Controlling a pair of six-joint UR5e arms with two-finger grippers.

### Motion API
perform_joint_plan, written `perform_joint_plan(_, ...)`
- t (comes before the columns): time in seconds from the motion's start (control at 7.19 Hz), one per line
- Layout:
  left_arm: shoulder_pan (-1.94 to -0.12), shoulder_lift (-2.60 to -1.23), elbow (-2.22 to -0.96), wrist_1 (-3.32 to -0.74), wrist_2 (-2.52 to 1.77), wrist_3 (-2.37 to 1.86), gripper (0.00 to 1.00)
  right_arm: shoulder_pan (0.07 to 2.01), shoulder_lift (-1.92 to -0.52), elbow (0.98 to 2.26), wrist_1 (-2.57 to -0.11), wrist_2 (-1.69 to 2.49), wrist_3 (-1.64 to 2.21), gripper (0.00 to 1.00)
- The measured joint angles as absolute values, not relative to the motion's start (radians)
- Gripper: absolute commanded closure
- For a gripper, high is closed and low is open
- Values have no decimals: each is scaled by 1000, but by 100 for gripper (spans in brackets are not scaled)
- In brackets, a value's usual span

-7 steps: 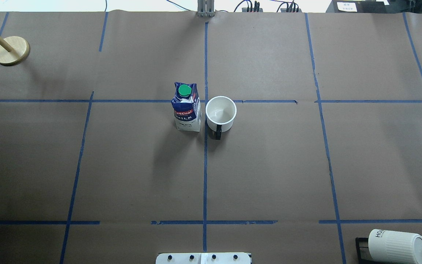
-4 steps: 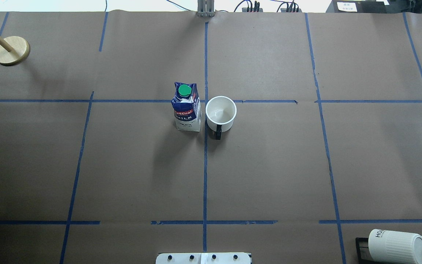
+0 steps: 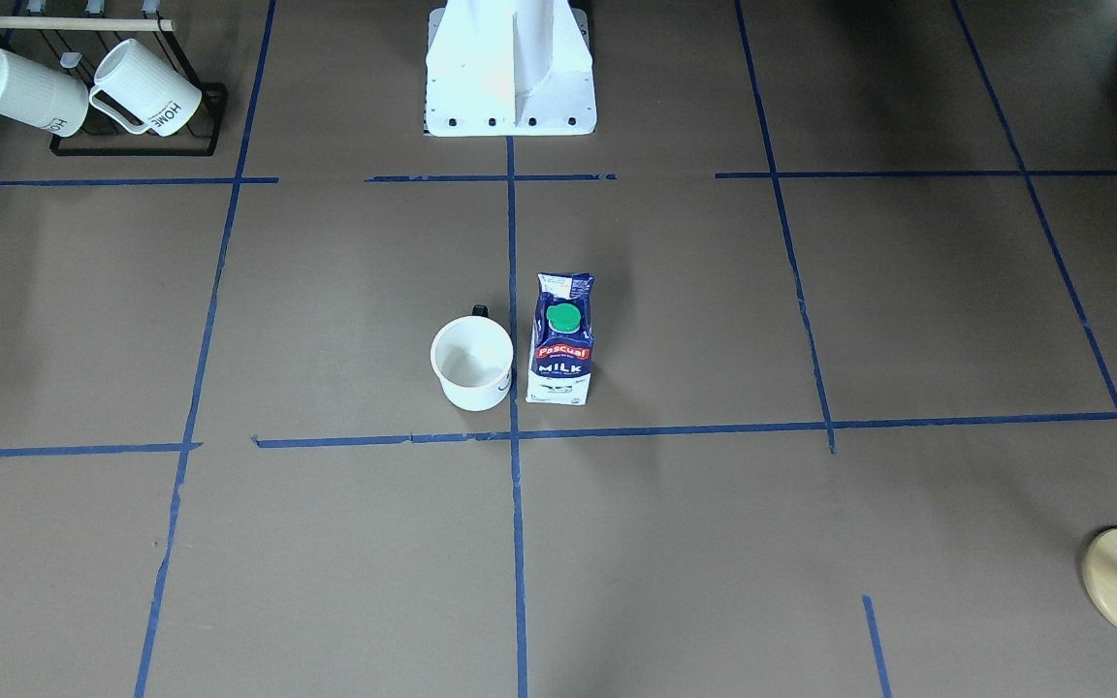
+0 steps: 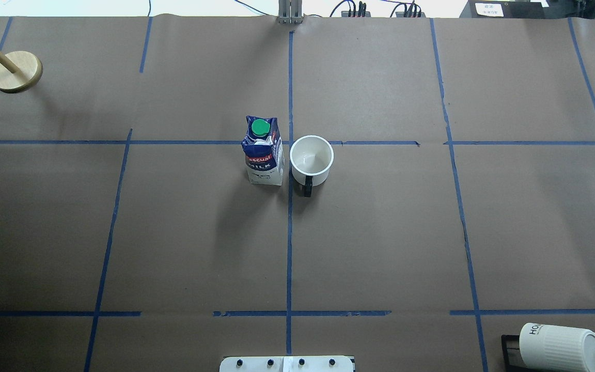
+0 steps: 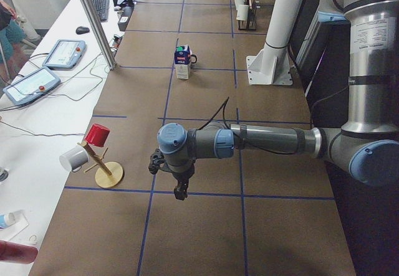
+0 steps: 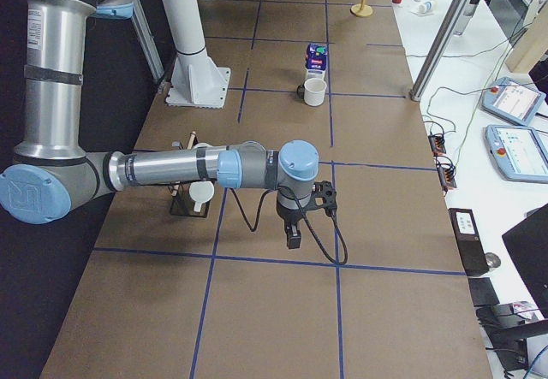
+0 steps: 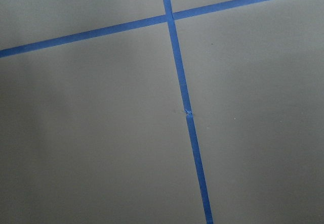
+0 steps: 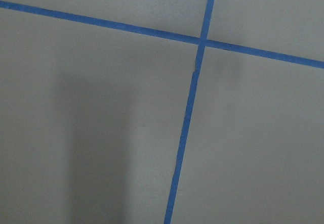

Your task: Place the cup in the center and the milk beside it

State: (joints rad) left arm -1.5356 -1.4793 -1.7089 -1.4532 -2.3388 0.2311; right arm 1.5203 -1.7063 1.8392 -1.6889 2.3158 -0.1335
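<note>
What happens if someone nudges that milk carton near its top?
The milk carton stands tall on a narrow base, so it would probably tip rather than slide. Its flat sides likely dent under hard squeezing. The cup stands close beside, so a fall might hit it.

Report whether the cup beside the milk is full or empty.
Empty: looking down into the cup, its bare white bottom shows.

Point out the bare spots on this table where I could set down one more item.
Bare patches lie between the cup and the mug rack, and between the milk and the wooden stand. Crowded: the center crossing, where milk and cup stand close together.
</note>
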Motion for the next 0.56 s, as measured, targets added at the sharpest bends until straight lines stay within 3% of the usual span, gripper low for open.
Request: perform_joint_plan(0.56,-1536,-1480,-1720,-1453,-2340,231,0,1520,-1706,1839,-1689,2317,-133,0)
